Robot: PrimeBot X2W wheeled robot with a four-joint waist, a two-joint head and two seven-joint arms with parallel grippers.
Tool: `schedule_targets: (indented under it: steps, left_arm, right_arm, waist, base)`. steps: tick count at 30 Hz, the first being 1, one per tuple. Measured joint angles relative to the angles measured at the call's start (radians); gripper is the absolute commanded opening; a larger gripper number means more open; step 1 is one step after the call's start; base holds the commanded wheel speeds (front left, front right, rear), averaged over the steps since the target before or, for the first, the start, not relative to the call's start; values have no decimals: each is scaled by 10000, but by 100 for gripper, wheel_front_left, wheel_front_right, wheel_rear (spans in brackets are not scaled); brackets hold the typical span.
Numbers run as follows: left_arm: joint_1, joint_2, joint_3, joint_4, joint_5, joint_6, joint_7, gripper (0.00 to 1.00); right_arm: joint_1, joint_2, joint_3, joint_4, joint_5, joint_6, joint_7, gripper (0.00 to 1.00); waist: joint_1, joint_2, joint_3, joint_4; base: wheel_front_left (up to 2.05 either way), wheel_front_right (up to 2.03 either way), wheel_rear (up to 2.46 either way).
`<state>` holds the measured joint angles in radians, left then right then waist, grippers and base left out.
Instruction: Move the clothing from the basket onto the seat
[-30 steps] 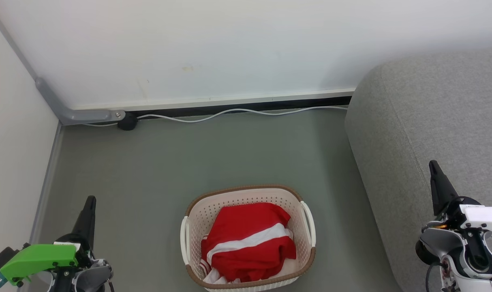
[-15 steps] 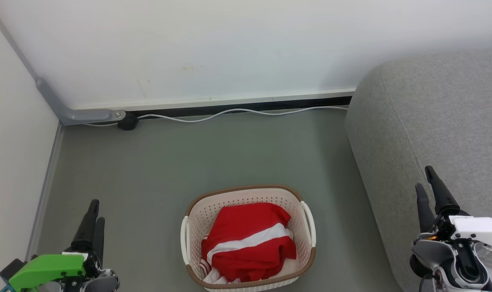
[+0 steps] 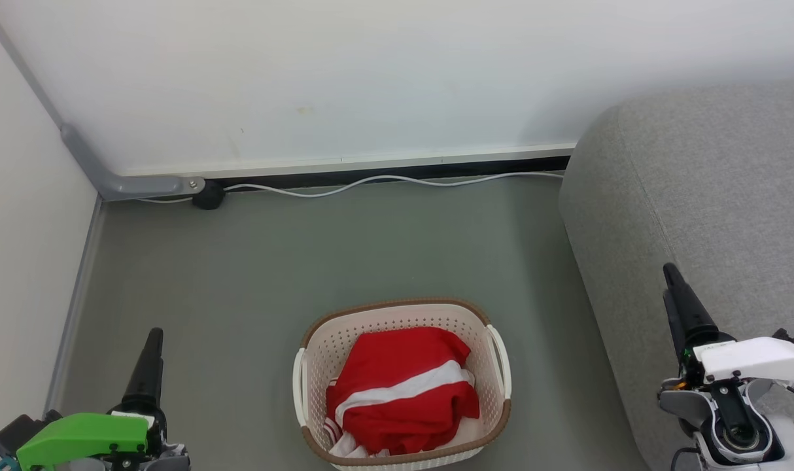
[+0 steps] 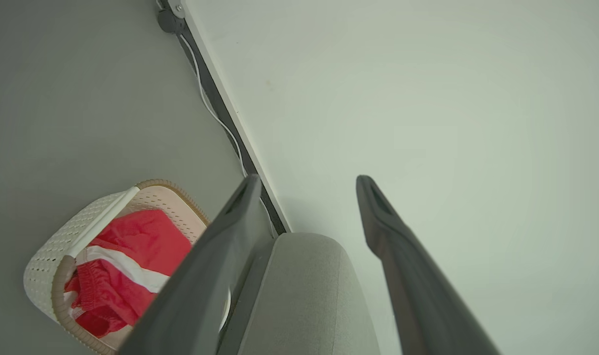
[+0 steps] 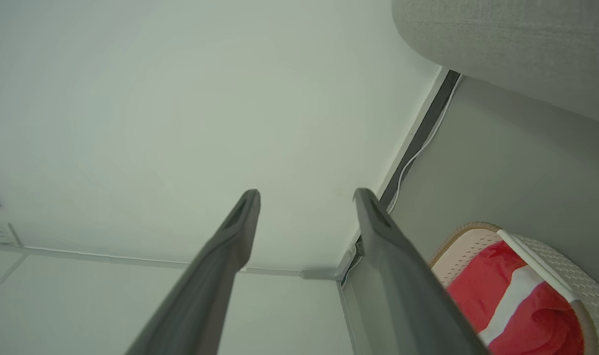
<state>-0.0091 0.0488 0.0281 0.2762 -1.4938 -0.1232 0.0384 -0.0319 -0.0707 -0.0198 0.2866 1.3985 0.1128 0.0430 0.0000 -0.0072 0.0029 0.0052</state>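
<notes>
Clothing (image 3: 400, 392), a crumpled red garment with a white stripe, lay inside the cream perforated plastic basket with brown woven-look rim (image 3: 397, 303), at lower centre of the head view, on the grey-green floor (image 3: 305, 248). Cloth was heaped toward the lower end of the basket, with white fabric showing beneath it. The large grey woven-fabric seat cushion (image 3: 717, 196) took the right side of that view, near the basket with a strip of floor between them. No clothing was on it. Task judged at its start.

Left gripper (image 4: 307, 185), long dark fingers above a green housing, sat at lower left of the head view, well apart from the basket. Its wrist view showed the two fingers spread with nothing between them. Right gripper (image 5: 307, 195), white housing, sat at lower right against the cushion's flank, fingers likewise parted and empty. Both pointed up the frame, not at the cloth. Probably a rest pose, flanking the basket so either arm could reach in. The spread fingers would suit a downward pinch on the raised red fold. A white cable (image 3: 384, 180) ran along the skirting at upper centre, well apart from the basket.
</notes>
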Motion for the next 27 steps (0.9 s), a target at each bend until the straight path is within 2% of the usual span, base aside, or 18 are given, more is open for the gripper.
schedule_targets:
  steps: [5,10,27]
  left_arm:
    - [101,94,-153,-17,631,2,-151,100]
    - [133,201,-299,-119,1499,23,-401,100]
    - [347,199,-418,-619,3620,105,-968,100]
  right_arm:
    - [-24,-199,477,-25,-978,-109,-174,100]
    - [-134,-336,976,-36,-1998,-374,-364,100]
    - [-251,-504,2096,-27,-4180,-865,-966,100]
  waist:
    - [0,0,0,14]
    - [0,0,-3,34]
    - [0,0,-11,75]
  base:
    - [0,0,0]
    - [0,0,0]
    - [0,0,0]
